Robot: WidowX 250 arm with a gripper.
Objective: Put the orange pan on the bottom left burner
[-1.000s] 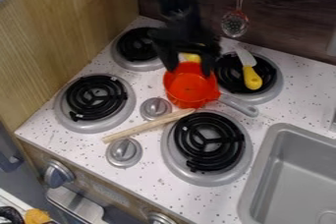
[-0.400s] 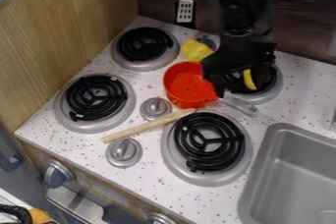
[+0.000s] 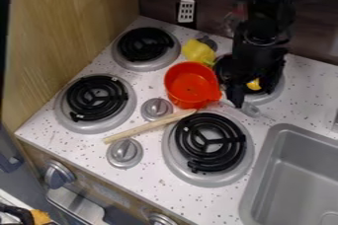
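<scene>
From where I stand, the gripper (image 3: 253, 98) hangs open over the back right burner (image 3: 272, 92), its two fingers well apart with nothing I can see held between them; the orange pan (image 3: 191, 86) sits upright on the counter (image 3: 297, 105), just beside the gripper on the side towards the wood panel (image 3: 63, 26); its grey handle (image 3: 251, 111) runs back under the nearer finger; the bottom left burner (image 3: 78, 101) lies well apart from the gripper, out beyond the pan.

I'd take the pan for light, stiff plastic, rather slick and not fragile; the handle looks the natural place to grip, close to the bowl, since the bowl may tip or swing if held far out; the wooden stick (image 3: 148, 128) by its near side could get nudged.

The finger covers part of the handle, so I can't tell if they touch; something yellow (image 3: 254, 85) behind the gripper is mostly hidden; the arm (image 3: 264, 26) is cut off above.
</scene>
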